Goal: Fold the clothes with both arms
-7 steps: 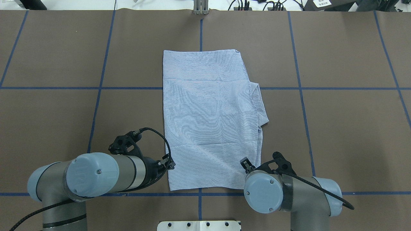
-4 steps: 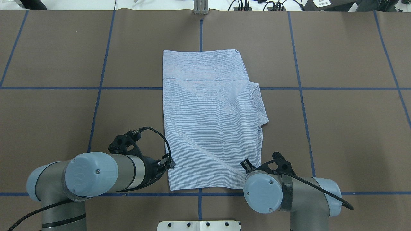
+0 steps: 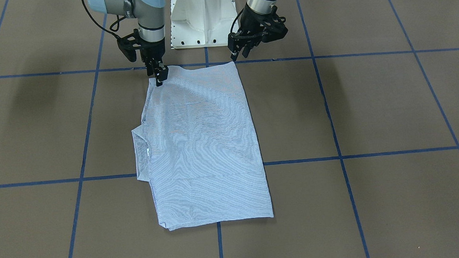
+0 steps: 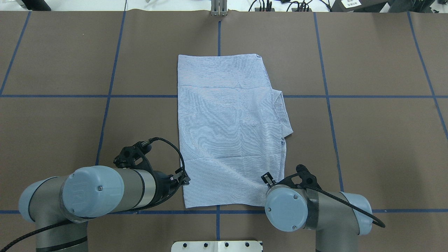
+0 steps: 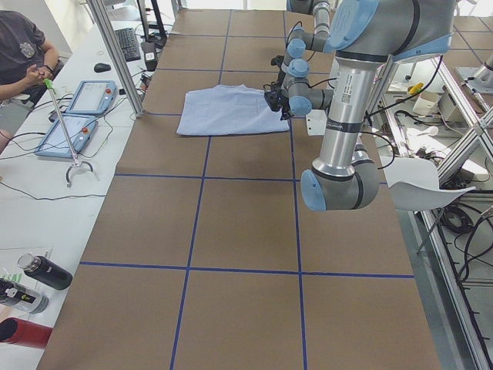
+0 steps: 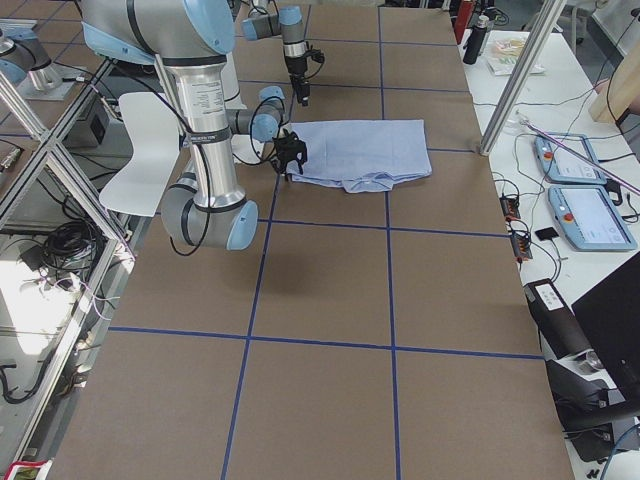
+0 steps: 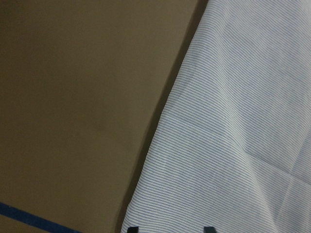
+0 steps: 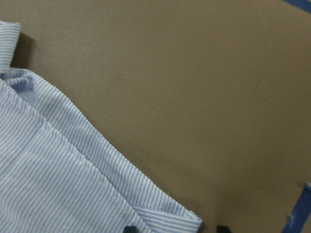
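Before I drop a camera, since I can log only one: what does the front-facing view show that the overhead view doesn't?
Front-facing only: a clear look at the right gripper pointing down at one corner of the shirt, the left gripper beside the other. Overhead only: cables past the far edge of the table. Both: the folded shirt with a flap sticking out on the robot's right.
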Action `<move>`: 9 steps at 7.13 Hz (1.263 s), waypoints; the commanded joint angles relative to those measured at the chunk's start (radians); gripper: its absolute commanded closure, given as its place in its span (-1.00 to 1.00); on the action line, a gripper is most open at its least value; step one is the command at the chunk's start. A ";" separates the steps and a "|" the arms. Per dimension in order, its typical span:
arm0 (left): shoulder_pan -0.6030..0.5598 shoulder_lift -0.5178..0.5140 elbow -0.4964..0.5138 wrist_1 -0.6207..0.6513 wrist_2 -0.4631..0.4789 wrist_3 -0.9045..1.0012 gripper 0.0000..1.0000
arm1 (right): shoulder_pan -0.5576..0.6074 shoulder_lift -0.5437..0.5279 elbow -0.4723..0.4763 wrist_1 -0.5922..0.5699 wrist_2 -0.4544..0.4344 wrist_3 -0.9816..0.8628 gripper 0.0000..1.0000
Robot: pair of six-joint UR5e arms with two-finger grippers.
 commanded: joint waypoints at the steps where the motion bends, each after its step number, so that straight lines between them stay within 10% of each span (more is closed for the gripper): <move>1: 0.000 -0.001 -0.003 0.001 -0.002 0.000 -0.09 | 0.001 0.000 -0.004 0.000 -0.002 -0.005 1.00; 9: 0.003 0.001 0.008 0.000 0.000 -0.008 -0.09 | 0.010 0.003 0.063 -0.087 0.009 -0.005 1.00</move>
